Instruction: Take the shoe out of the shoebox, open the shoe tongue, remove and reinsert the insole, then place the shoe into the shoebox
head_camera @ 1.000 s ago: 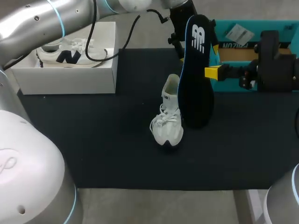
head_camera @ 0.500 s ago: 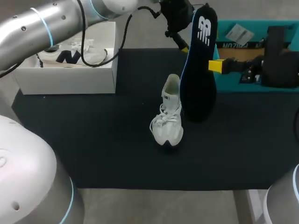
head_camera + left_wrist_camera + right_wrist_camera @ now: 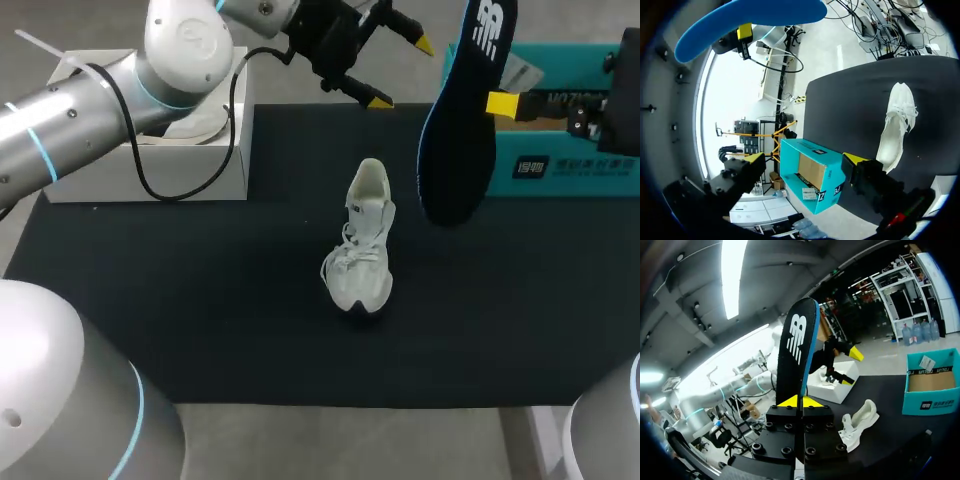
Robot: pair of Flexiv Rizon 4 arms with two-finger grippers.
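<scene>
So, my right pincer [image 3: 801, 401] is clamped on the edge of the insole [image 3: 458, 150], holding it upright above the worktop [image 3: 200, 300], right of the shoe [image 3: 362, 250]. Left pincer [image 3: 402, 72] gapes wide, empty, on the far side. The insole looks light and floppy, so I'd pinch it mid-length, near the arch.

**Shoe flanked on right, lower mat open**

Open mat [image 3: 200, 320] stretches across lower frame and left of the shoe [image 3: 362, 250]. Insole [image 3: 458, 140] hangs just right of it, upper right. White box [image 3: 90, 175] blocks upper left, teal shoebox [image 3: 600, 180] far right.
</scene>
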